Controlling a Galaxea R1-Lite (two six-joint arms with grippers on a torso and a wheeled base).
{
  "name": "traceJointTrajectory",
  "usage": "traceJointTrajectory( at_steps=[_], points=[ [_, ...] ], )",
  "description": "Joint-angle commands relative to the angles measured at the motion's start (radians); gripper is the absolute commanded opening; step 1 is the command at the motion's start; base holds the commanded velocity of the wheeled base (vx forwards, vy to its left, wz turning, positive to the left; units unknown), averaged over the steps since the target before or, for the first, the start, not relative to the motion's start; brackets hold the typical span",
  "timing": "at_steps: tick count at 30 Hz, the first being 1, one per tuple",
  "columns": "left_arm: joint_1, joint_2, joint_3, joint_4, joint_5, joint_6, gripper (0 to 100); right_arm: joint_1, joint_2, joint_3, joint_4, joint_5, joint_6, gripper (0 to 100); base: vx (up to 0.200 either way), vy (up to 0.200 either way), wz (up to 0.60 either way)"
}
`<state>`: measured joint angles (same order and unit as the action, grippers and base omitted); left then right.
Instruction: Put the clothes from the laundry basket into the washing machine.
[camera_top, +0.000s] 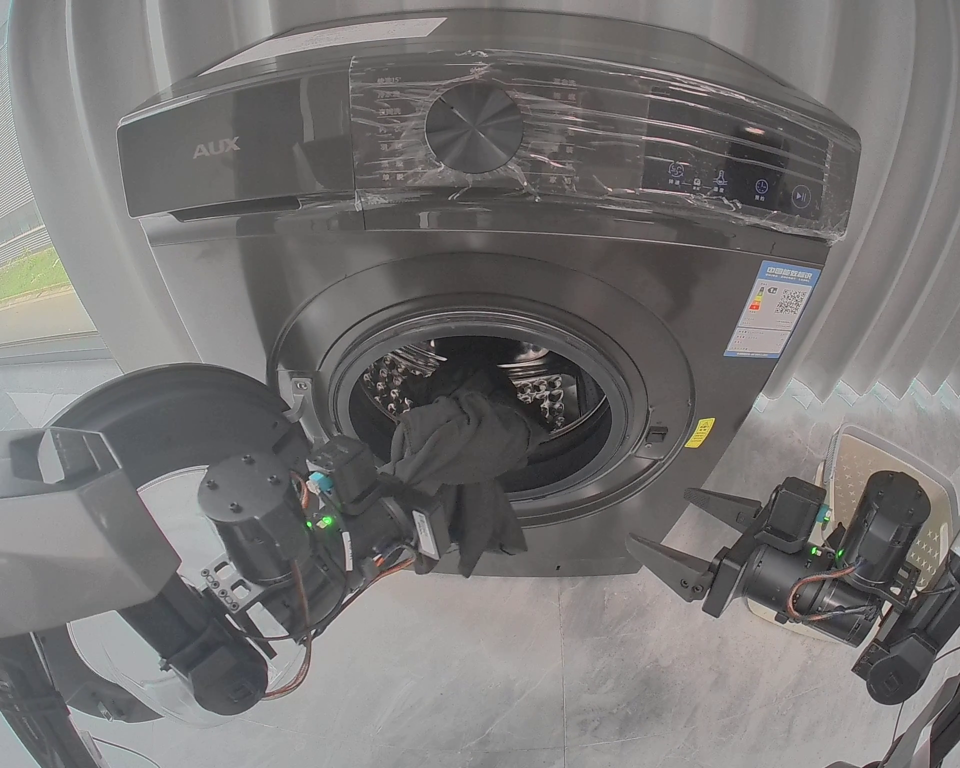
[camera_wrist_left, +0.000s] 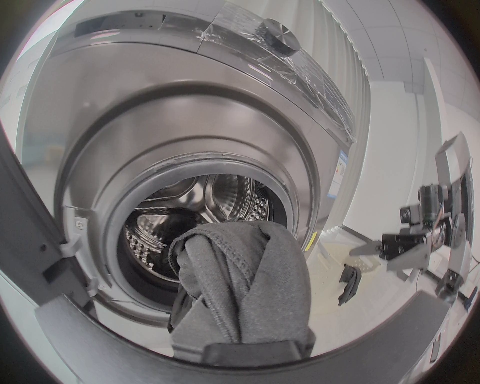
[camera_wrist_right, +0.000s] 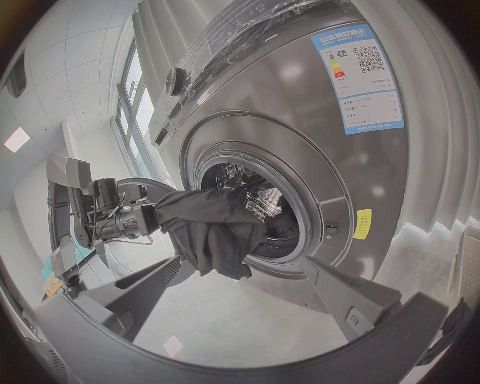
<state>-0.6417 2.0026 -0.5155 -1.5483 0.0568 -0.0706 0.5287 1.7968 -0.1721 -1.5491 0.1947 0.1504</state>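
Low centre-left in the head view, the left gripper pinches a dark grey garment draped over the washing machine drum's lip. The right gripper hangs spread at lower right, beside the laundry basket — the left wrist view catches another dark cloth on it. A blue-and-white energy label sits upper right.

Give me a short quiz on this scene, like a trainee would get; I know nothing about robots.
1. True or false: the right gripper is open and holds nothing.
2. The dark garment hangs: A) flat on the floor, B) over the rim of the washing machine's opening, C) on the machine's top.
3. Which gripper grips the garment?
Key: 1 true; 2 B; 3 the left gripper.
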Motion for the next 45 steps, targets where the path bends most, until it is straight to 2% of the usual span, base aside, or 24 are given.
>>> traceJointTrajectory(
  at_steps=[1,3,6,8,15,21,22,24,26,28,33,36,42,45],
  points=[
    [-0.012,0.114,-0.112,0.001,0.012,-0.040,0,-0.007,0.001,0.014,0.000,0.000,0.000,100,0.000,0.000,0.00],
    [-0.012,0.151,-0.143,0.001,0.015,-0.057,0,-0.009,0.001,0.025,0.000,0.000,-0.002,100,0.000,0.000,0.00],
    [-0.015,0.193,-0.192,0.002,0.021,-0.140,0,-0.009,0.001,0.036,0.000,0.000,-0.002,100,0.000,0.000,0.00],
    [-0.013,0.228,-0.238,0.002,0.032,-0.169,0,-0.007,0.001,0.037,0.000,0.002,-0.003,100,0.000,0.000,0.00],
    [-0.004,0.331,-0.402,0.008,0.094,-0.182,0,-0.007,0.001,0.037,0.000,0.000,-0.002,100,0.000,0.000,0.00],
    [-0.001,0.397,-0.505,0.024,0.097,-0.201,0,-0.004,0.001,0.037,0.000,0.000,-0.003,100,0.000,0.000,0.00],
    [0.014,0.415,-0.554,0.039,0.100,-0.213,0,-0.004,0.001,0.037,0.000,0.000,-0.002,100,0.000,0.000,0.00],
    [0.022,0.421,-0.574,0.045,0.101,-0.215,0,-0.003,0.001,0.037,0.000,0.000,-0.003,100,0.000,0.000,0.00],
    [0.051,0.447,-0.666,0.076,0.103,-0.225,0,0.000,0.001,0.037,0.000,0.000,-0.002,100,0.000,0.000,0.00],
    [0.065,0.453,-0.704,0.106,0.103,-0.245,0,0.000,0.003,0.036,0.000,0.002,-0.002,100,0.000,0.000,0.00],
    [0.082,0.453,-0.776,0.182,0.110,-0.334,0,0.002,0.003,0.036,0.000,0.002,-0.002,100,0.000,0.000,0.00],
    [0.086,0.456,-0.822,0.223,0.126,-0.365,0,0.002,0.003,0.037,0.000,0.002,-0.002,100,0.000,0.000,0.00],
    [0.108,0.496,-0.959,0.266,0.169,-0.367,0,0.002,0.003,0.036,0.000,0.003,-0.002,100,0.000,0.000,0.00],
    [0.108,0.506,-0.977,0.281,0.170,-0.368,0,0.004,0.004,0.037,0.000,0.003,-0.002,100,0.000,0.000,0.00]
  ],
)
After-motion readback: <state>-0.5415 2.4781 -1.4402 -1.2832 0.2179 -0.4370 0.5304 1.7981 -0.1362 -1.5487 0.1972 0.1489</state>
